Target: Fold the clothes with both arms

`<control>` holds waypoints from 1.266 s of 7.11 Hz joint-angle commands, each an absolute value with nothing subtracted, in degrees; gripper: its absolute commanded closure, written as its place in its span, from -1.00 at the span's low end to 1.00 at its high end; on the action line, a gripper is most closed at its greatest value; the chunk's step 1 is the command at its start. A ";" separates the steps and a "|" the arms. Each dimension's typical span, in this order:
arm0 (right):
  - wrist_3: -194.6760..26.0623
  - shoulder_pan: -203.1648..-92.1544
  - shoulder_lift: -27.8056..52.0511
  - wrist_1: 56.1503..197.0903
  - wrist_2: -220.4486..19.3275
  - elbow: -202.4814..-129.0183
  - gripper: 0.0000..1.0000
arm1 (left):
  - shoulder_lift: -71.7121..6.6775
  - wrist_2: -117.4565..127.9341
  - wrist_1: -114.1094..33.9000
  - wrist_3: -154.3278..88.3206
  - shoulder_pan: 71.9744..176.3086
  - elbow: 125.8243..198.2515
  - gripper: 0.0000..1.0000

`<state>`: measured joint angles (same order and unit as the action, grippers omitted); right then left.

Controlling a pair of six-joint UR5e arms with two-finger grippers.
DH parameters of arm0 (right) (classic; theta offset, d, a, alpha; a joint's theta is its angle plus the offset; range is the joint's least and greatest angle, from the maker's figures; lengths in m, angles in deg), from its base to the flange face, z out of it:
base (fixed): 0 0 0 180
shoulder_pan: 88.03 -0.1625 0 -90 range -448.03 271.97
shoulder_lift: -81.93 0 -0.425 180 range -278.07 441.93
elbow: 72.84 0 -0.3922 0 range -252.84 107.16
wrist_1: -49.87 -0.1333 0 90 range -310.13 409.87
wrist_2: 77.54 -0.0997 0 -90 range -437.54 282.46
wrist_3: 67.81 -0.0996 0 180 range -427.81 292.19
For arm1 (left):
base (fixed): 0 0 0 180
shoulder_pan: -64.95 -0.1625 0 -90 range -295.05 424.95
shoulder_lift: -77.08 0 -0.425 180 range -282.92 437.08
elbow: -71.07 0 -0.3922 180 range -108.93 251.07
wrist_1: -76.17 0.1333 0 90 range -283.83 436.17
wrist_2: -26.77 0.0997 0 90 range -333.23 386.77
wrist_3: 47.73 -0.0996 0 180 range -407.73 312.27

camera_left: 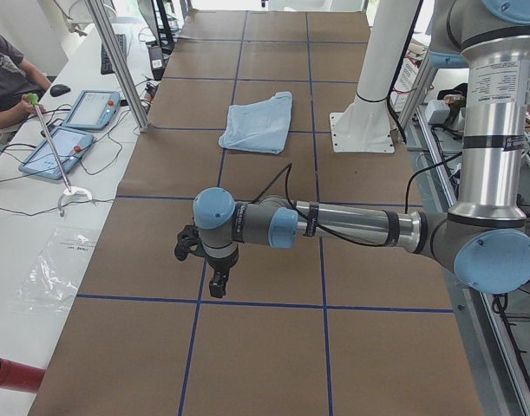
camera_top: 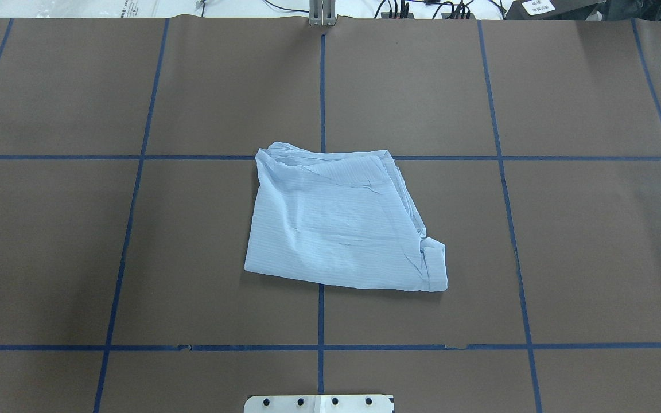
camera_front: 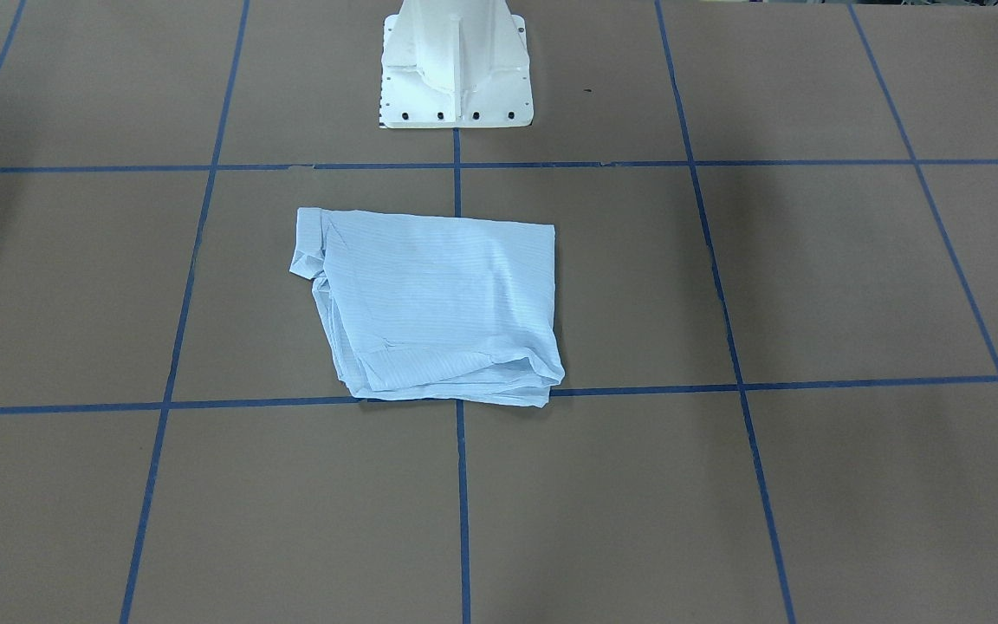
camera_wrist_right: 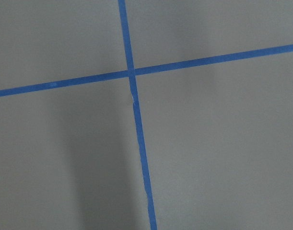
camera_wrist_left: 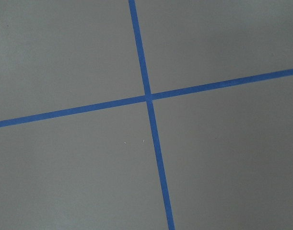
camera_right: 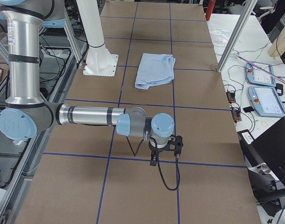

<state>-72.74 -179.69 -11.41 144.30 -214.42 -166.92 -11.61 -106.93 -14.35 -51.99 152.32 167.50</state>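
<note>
The pale-blue striped shirt (camera_front: 438,308) lies folded into a rough rectangle at the table's middle, in front of the pedestal. It also shows in the overhead view (camera_top: 342,221) and both side views (camera_left: 258,121) (camera_right: 155,70). Neither arm touches it. The left gripper (camera_left: 217,282) hangs well above bare table far to the robot's left. The right gripper (camera_right: 153,161) hangs well above bare table far to the robot's right. Both show only in the side views, so I cannot tell whether they are open or shut. Both wrist views show only brown table and a blue tape cross.
The white central pedestal (camera_front: 456,69) stands behind the shirt. Blue tape lines (camera_top: 322,86) divide the brown table into squares. An operator (camera_left: 4,78) and tablets (camera_left: 65,147) are at a side bench.
</note>
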 commanded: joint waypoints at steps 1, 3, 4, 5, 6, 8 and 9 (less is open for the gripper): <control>-72.73 -179.70 -11.41 144.27 -213.86 -166.89 -1.00 | -11.60 -107.08 -14.27 -51.34 152.31 167.48 -0.99; -72.73 -179.70 -11.41 144.27 -213.42 -166.80 -1.00 | -11.60 -107.17 -14.35 -46.25 152.31 168.10 -0.99; -72.73 -179.70 -11.41 144.36 -213.33 -166.80 -1.00 | -11.60 -107.17 -14.35 -46.24 152.31 168.01 -0.99; -72.73 -179.70 -11.32 144.27 -212.72 -166.88 -1.00 | -11.60 -107.17 -14.35 -46.24 152.31 168.01 -0.99; -72.73 -179.70 -11.15 144.27 -212.54 -166.89 -1.00 | -11.69 -107.17 -14.35 -46.24 152.31 168.01 -0.99; -72.73 -179.70 -11.15 144.36 -212.54 -166.80 -1.00 | -11.69 -107.26 -14.35 -46.24 152.31 168.10 -0.99; -72.64 -179.70 -11.23 144.27 -212.54 -166.80 -1.00 | -11.69 -107.26 -14.35 -46.24 152.31 168.10 -0.99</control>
<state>-72.71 -179.70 -11.17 144.31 -212.56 -166.84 -11.68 -107.25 -14.35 -46.24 152.31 168.07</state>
